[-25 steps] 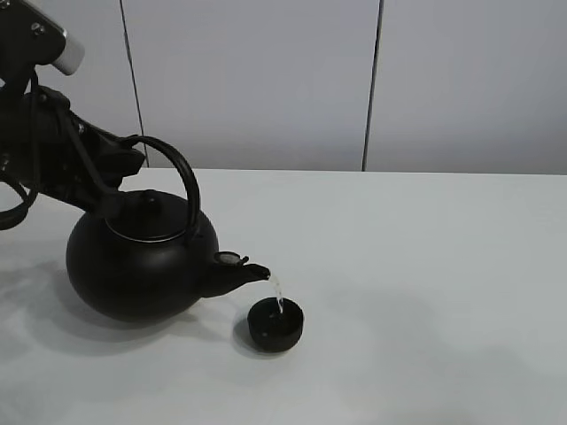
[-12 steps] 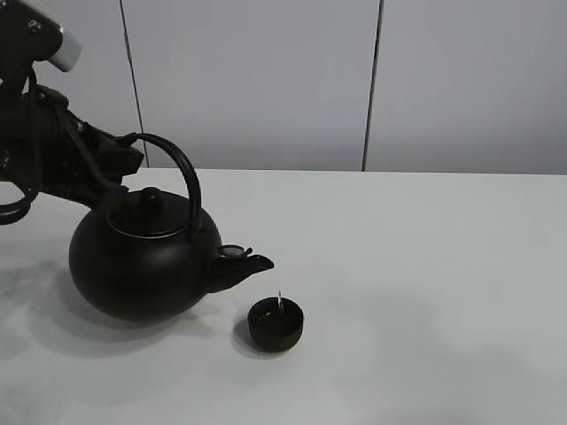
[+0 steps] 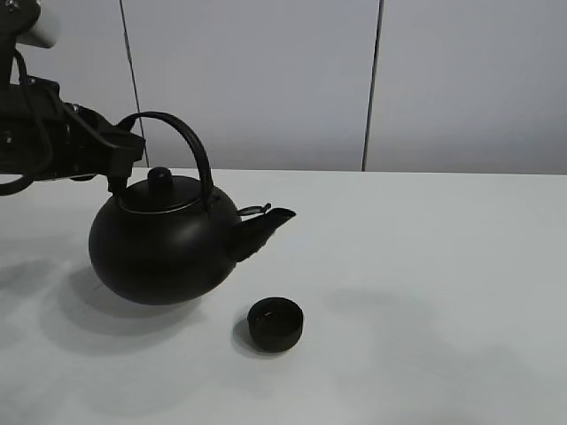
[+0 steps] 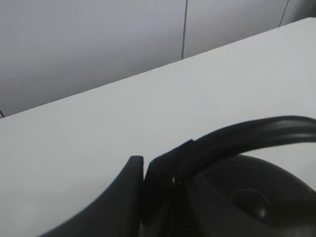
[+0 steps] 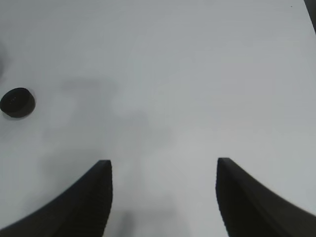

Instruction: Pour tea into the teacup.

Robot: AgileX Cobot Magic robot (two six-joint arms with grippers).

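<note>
A big round black kettle [image 3: 164, 248] with an arched handle [image 3: 182, 133] hangs level above the white table [image 3: 425, 266], its spout [image 3: 266, 226] pointing right. My left gripper [image 3: 124, 150] is shut on the handle's left end; the left wrist view shows the gripper [image 4: 143, 170] clamped on the handle [image 4: 247, 133]. The small black teacup [image 3: 275, 324] stands on the table below and right of the spout, apart from the kettle. It also shows in the right wrist view [image 5: 17, 102]. My right gripper [image 5: 163, 168] is open and empty above bare table, out of the exterior view.
A grey panelled wall [image 3: 266, 80] stands behind the table. The kettle's shadow [image 3: 115, 319] lies on the table under it.
The kettle has tipped back from pouring to level and risen, its spout lifting up and away from the teacup. The water stream has stopped. The teacup has not moved.
</note>
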